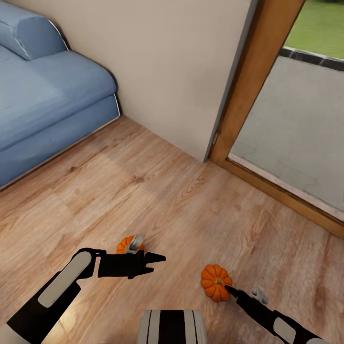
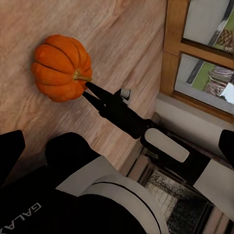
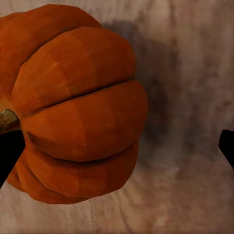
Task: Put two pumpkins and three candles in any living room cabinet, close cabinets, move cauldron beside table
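Two small orange pumpkins lie on the wood floor. One pumpkin (image 1: 216, 283) (image 2: 61, 67) (image 3: 78, 112) sits at my right gripper (image 1: 228, 288) (image 2: 90, 91), whose tips touch it near the stem. In the right wrist view its black fingers (image 3: 7, 158) stand far apart at the frame edges, with the pumpkin close against one of them. The other pumpkin (image 1: 124, 244) lies just behind my left gripper (image 1: 155, 261) and is partly hidden by it. That gripper points right, with its fingers (image 2: 10, 151) spread wide and holding nothing.
A blue sofa (image 1: 43, 95) stands at the far left against a beige wall (image 1: 167, 71). A wood-framed glass door (image 1: 260, 81) runs along the right, with grey paving outside. My trunk (image 1: 172, 327) sits low between the arms.
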